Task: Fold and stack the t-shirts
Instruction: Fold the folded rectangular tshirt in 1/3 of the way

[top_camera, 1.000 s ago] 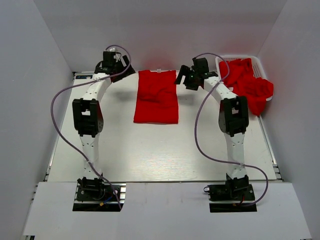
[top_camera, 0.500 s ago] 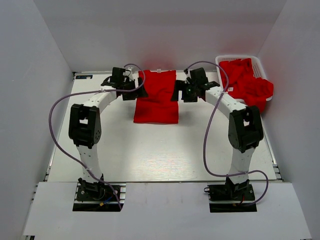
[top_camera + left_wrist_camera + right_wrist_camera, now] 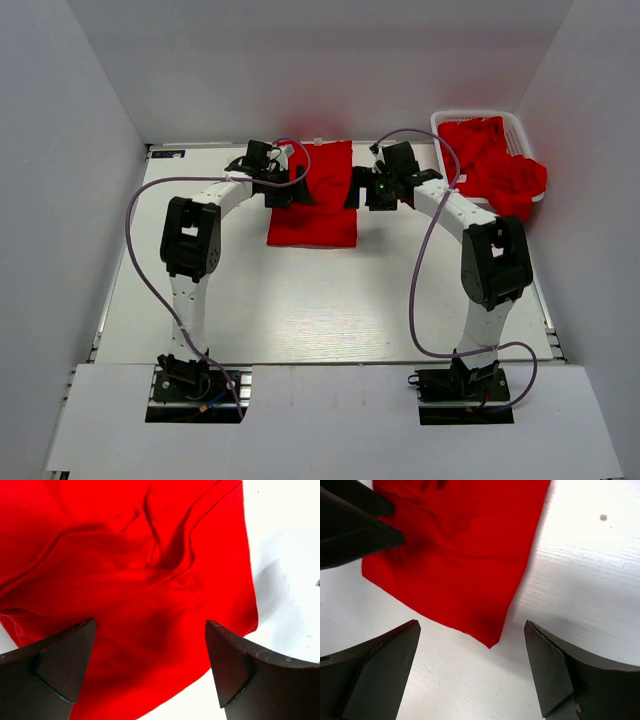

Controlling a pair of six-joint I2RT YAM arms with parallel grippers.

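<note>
One red t-shirt lies folded into a long strip at the back middle of the table. My left gripper hangs open over its left side. In the left wrist view, wrinkled red cloth fills the space between and beyond the spread left gripper. My right gripper is open at the strip's right edge. In the right wrist view, a corner of the t-shirt sits just ahead of the right gripper, with bare table between its fingers. Neither gripper holds anything.
A white slotted basket stands at the back right, heaped with more red t-shirts that spill over its right rim. The white table ends at grey walls at the left, the back and the right. The left gripper's dark finger shows in the right wrist view.
The left arm has swung inward to the folded t-shirt. The left gripper came from the back left onto its left side, and the right gripper moved toward the front along its right edge. Both stayed open.
</note>
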